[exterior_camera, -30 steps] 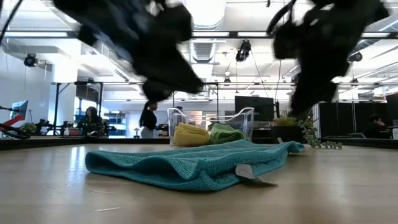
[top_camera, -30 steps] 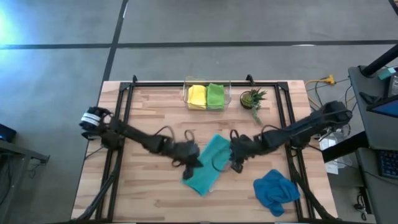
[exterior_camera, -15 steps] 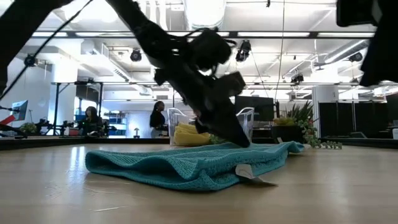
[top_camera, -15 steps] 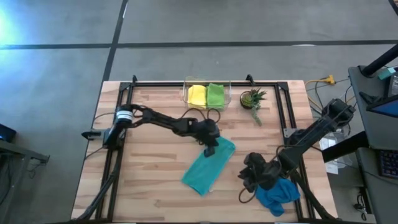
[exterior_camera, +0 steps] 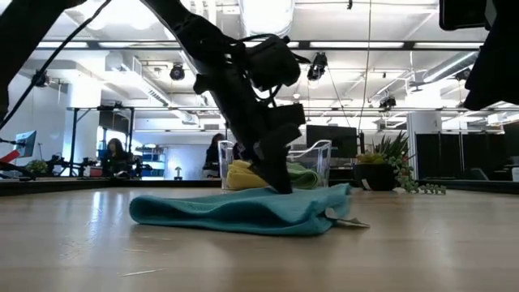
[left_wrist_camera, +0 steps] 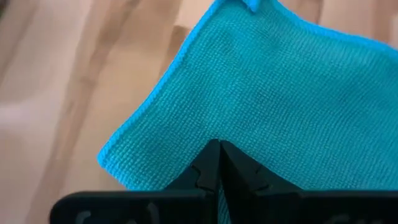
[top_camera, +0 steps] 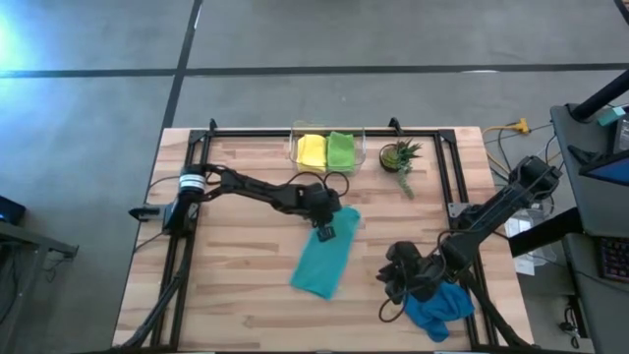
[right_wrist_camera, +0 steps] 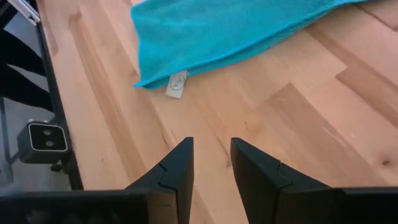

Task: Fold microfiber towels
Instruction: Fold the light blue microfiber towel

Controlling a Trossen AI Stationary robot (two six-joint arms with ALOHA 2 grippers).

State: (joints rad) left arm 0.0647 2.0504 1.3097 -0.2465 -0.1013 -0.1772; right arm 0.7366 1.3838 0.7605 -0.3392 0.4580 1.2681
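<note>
The work surface is a light wooden table (top_camera: pixel 236 285) of jointed planks, ringed by a black metal frame, standing on a grey concrete floor. Seen level across the tabletop, the room behind is a large open workshop with bright ceiling lights, exposed ducts, dark monitors and a person (exterior_camera: pixel 114 156) seated far off at the left. At the table's far edge stands a clear plastic bin (top_camera: pixel 327 150), and inside it lie a folded yellow towel (top_camera: pixel 311 151) and a folded lime green towel (top_camera: pixel 340 151) side by side. Just beside the bin sits a small potted plant (top_camera: pixel 398 155). The teal towel (top_camera: pixel 326 261) lies folded in a long strip near the table's middle, a small white tag showing at one corner. The left gripper (top_camera: pixel 325 230) is down on the far end of that strip, its fingers (left_wrist_camera: pixel 214 163) pressed together on the teal cloth, pressing down on top of it. The blue towel (top_camera: pixel 437 306) lies crumpled at the near right corner of the table. The right gripper (top_camera: pixel 393 287) hovers just beside it, over bare wood between the two towels, its fingers (right_wrist_camera: pixel 177 171) a little apart and holding nothing.
</note>
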